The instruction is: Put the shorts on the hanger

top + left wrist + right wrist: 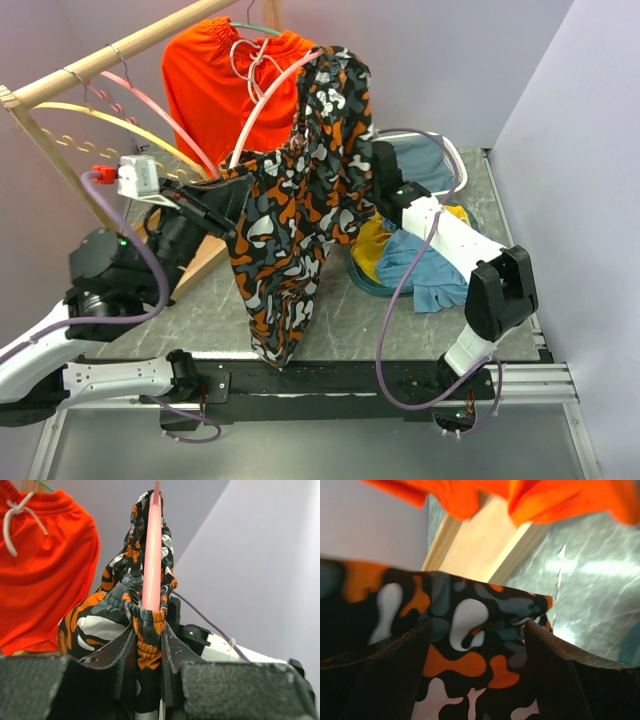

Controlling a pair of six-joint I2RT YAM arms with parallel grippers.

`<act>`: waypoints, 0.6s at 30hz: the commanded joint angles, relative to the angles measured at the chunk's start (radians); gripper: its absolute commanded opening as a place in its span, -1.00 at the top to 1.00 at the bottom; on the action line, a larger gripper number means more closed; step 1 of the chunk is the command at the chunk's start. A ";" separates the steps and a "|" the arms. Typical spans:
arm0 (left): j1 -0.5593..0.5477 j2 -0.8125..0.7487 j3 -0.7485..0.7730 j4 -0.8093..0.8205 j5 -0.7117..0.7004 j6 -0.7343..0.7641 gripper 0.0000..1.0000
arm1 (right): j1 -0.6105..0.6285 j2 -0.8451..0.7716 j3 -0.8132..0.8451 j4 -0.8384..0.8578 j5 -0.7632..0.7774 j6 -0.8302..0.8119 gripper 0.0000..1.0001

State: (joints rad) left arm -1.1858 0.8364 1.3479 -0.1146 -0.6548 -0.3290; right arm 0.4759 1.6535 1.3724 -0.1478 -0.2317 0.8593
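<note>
The shorts (pixel 295 220) are hanging in the middle of the scene, draped from the hanger (pixel 262 100), whose pale pink arm is curving up toward the far side. The lower leg of the fabric is dangling toward the near edge of the table (pixel 400 320). The left gripper (pixel 149 632) is reaching in from the left and its fingers are clamping together on the gathered waistband of the shorts and the pink bar of the hanger, which is rising straight up from between them in the left wrist view. The right gripper (pixel 475 650) is sitting just behind the right side of the shorts. Its fingers (pixel 375 680) are standing wide apart with the printed fabric lying across the gap between them, and I cannot tell whether the pads are pressing it. Plain orange shorts (pixel 215 85) are hanging on the wooden rack (pixel 110 55) at the far left, beside a yellow hanger (pixel 100 113). A blue cloth (pixel 420 265) is lying heaped to the right, near the right arm.
</note>
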 commanded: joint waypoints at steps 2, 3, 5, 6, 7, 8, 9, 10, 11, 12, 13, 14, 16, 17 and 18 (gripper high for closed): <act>-0.009 0.001 -0.036 0.164 -0.129 -0.061 0.98 | 0.067 -0.018 0.072 -0.061 0.040 0.007 -0.61; -0.012 0.001 -0.042 0.165 -0.147 -0.065 0.98 | 0.084 -0.005 0.085 -0.068 0.038 0.007 -0.61; -0.034 -0.002 -0.059 0.171 -0.196 -0.076 0.98 | 0.098 0.012 0.120 -0.085 0.029 0.004 -0.61; -0.043 -0.002 -0.065 0.181 -0.247 -0.076 0.98 | 0.110 0.035 0.134 -0.090 0.026 0.001 -0.60; -0.052 0.001 -0.069 0.187 -0.279 -0.073 0.98 | 0.115 0.049 0.152 -0.099 0.023 -0.002 -0.60; -0.070 0.006 -0.069 0.194 -0.308 -0.064 0.98 | 0.119 0.063 0.190 -0.120 0.020 -0.005 -0.60; -0.080 0.026 -0.067 0.204 -0.374 -0.042 0.98 | 0.124 0.093 0.214 -0.131 0.012 -0.009 -0.59; -0.090 0.036 -0.063 0.225 -0.403 -0.030 0.98 | 0.136 0.109 0.235 -0.142 0.009 -0.014 -0.59; -0.109 0.047 -0.058 0.245 -0.429 -0.012 0.98 | 0.139 0.124 0.275 -0.160 0.006 -0.016 -0.59; -0.121 0.070 -0.052 0.259 -0.460 0.005 0.98 | 0.144 0.150 0.295 -0.168 -0.003 -0.022 -0.59; -0.133 0.084 -0.046 0.295 -0.524 0.045 0.98 | 0.154 0.163 0.313 -0.174 -0.012 -0.025 -0.59; -0.156 0.099 -0.027 0.311 -0.566 0.066 0.98 | 0.159 0.176 0.354 -0.185 -0.023 -0.026 -0.59; -0.175 0.148 -0.006 0.340 -0.664 0.129 0.98 | 0.173 0.229 0.405 -0.208 -0.040 -0.034 -0.58; -0.193 0.164 0.017 0.363 -0.692 0.149 0.98 | 0.188 0.244 0.457 -0.235 -0.040 -0.039 -0.58; -0.201 0.197 0.029 0.377 -0.719 0.189 0.98 | 0.194 0.276 0.482 -0.248 -0.038 -0.046 -0.58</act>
State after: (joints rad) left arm -1.3426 0.9634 1.2900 0.0883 -1.1839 -0.2779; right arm 0.6312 1.8595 1.7161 -0.3294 -0.2363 0.8471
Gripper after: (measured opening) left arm 0.228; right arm 0.793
